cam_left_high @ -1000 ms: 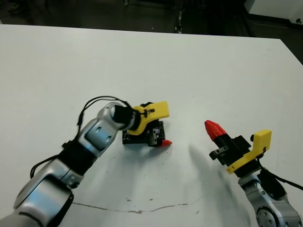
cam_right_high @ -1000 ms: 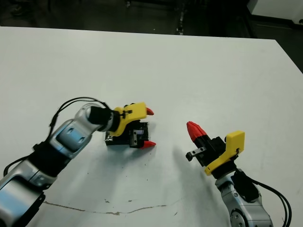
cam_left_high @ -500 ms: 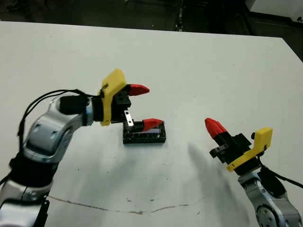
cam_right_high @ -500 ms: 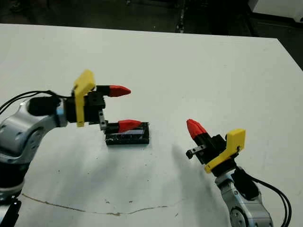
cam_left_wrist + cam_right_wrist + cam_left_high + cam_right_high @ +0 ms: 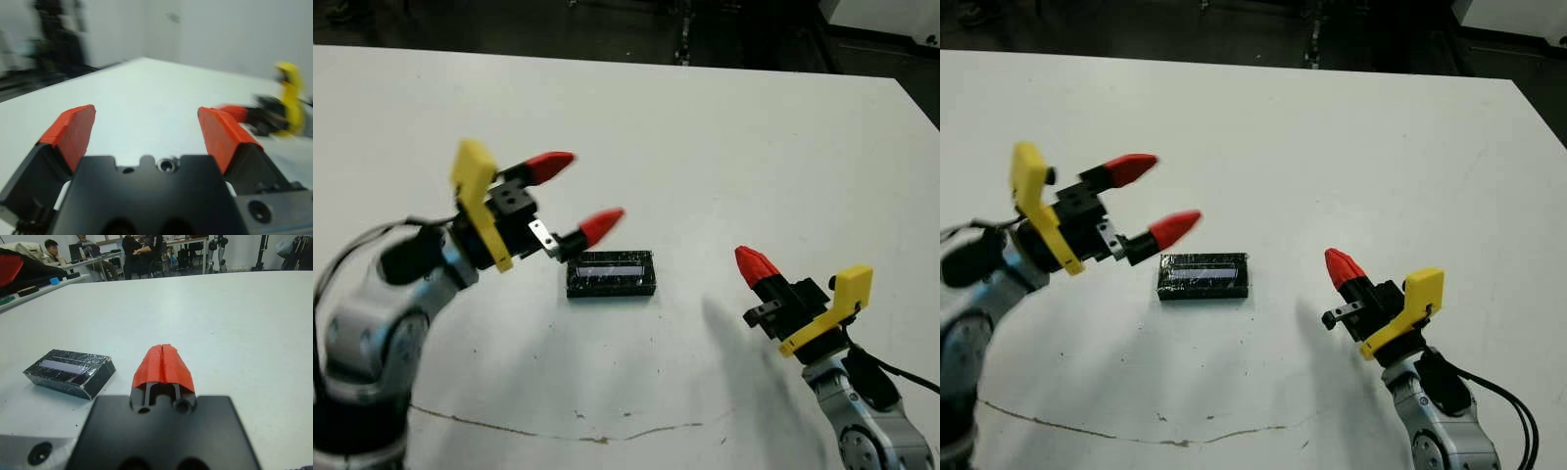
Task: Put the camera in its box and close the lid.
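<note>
1. Table (image 5: 724,127): white, bare apart from one item. A thin dark crack line runs near its near edge.

2. Box (image 5: 611,273): lies flat near the middle of the table, somewhat toward the near edge, long side parallel to that edge. Dark sides visible.

3. Lid (image 5: 73,366): black, silver-speckled plate sitting on top of the box, carrying a pale strip of reflection. It appears seated flush all round. The camera is not visible; presumably it is inside.

4. Left gripper (image 5: 564,196): raised above the table, toward the left edge from the box. Fingers spread wide, nothing between them. The lower red tip hangs well above and beside the box's left end, not touching it.

5. Right gripper (image 5: 1343,269): hovers toward the right edge, well apart from the box. Red tips pressed together, holding nothing; they point roughly toward the box.

6. Status, as judged: task looks done or nearly so, with only a check of lid seating outstanding.

7. Risks, as judged:
   - The left gripper's lower tip is well above the box; only a low sideways sweep could nudge it or lift the lid's corner.
   - If the lid merely rests loose, any knock could slide it off.
   - A press from the right gripper off-centre could tip the shallow box.
</note>
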Robot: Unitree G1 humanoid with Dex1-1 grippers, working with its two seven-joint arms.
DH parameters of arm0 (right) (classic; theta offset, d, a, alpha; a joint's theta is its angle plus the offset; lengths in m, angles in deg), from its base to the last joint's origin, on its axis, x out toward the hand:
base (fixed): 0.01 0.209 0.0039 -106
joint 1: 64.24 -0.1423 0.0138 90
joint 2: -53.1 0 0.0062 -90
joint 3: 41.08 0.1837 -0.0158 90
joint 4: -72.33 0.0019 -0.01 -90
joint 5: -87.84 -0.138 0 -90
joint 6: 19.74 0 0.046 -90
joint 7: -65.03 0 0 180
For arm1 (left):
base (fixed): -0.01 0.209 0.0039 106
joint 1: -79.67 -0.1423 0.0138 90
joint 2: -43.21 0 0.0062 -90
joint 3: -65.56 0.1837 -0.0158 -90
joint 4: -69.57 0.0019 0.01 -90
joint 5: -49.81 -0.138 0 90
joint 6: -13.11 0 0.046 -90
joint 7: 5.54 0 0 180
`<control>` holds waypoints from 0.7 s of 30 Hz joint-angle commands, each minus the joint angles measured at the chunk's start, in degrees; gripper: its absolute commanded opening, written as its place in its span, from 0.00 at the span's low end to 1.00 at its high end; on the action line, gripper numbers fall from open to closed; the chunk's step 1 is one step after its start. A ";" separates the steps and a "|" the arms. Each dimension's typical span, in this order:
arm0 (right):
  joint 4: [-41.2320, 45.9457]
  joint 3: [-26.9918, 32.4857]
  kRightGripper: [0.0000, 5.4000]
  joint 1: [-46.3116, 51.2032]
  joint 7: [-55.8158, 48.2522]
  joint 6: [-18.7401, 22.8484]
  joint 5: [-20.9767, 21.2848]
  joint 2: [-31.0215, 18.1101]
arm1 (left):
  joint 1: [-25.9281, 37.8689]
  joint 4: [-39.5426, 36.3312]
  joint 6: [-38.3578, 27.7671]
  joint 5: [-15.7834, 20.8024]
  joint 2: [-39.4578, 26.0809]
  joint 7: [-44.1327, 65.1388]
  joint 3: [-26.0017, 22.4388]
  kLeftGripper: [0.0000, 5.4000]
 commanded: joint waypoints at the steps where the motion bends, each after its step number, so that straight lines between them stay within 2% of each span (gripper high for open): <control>1: -0.47 0.53 0.00 -0.02 1.40 -1.30 0.77 0.75 | -6.38 2.73 -8.66 -2.52 3.59 -3.18 -0.99 0.81; 4: -1.04 0.76 0.00 -0.39 2.38 -3.08 1.49 1.82 | -10.18 5.84 -16.39 -3.70 5.57 -3.73 -1.46 0.73; 8: -2.33 1.02 0.00 -1.02 3.46 -5.58 2.28 3.41 | -13.64 10.28 -28.07 -7.70 8.11 -6.52 -2.16 0.62; 12: -3.39 0.76 0.00 -1.21 4.84 -7.79 3.81 4.99 | -14.64 13.48 -34.89 -10.94 9.18 -9.21 -1.75 0.51; 21: -4.57 0.08 0.00 -0.83 8.39 -10.93 7.85 7.65 | -14.70 16.20 -36.77 -15.82 9.75 -15.22 0.58 0.26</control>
